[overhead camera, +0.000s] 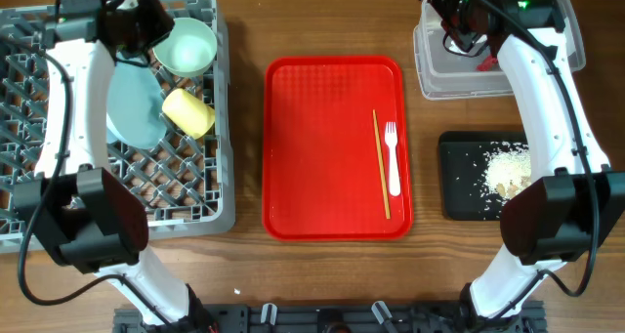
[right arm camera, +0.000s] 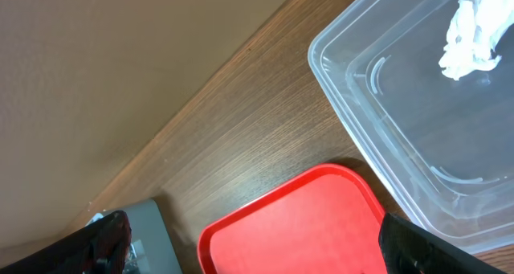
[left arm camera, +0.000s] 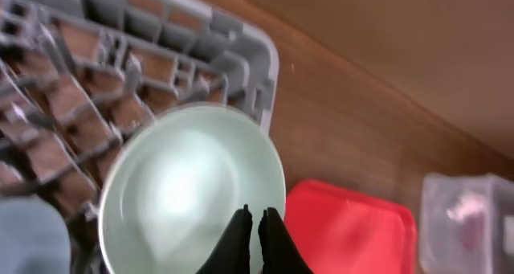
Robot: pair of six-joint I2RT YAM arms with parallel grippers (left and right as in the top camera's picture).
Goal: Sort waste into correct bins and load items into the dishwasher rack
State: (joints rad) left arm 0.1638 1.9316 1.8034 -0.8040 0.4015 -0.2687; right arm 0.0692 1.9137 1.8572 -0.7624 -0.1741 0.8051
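The grey dishwasher rack (overhead camera: 210, 191) at the left holds a small pale green bowl (overhead camera: 186, 50), a yellow cup (overhead camera: 187, 111) on its side and a pale-blue plate (overhead camera: 132, 104). My left gripper (overhead camera: 146, 30) hangs over the bowl (left arm camera: 189, 186); in the left wrist view its fingers (left arm camera: 258, 216) are shut and empty. A white fork (overhead camera: 393, 157) and chopsticks (overhead camera: 381, 162) lie on the red tray (overhead camera: 312, 138). My right gripper (overhead camera: 459, 20) is above the clear tub (overhead camera: 439, 74); in the right wrist view it is open (right arm camera: 257, 250) and empty. A white tissue (right arm camera: 470, 29) lies in the tub (right arm camera: 377, 105). Rice scraps (overhead camera: 508, 170) sit in the black tray (overhead camera: 459, 177).
A small red bit (overhead camera: 485, 66) shows in the tub beside my right arm. The red tray also shows in both wrist views (left arm camera: 345, 226) (right arm camera: 297, 218). Bare wooden table (overhead camera: 244, 30) lies between the rack, the red tray and the bins.
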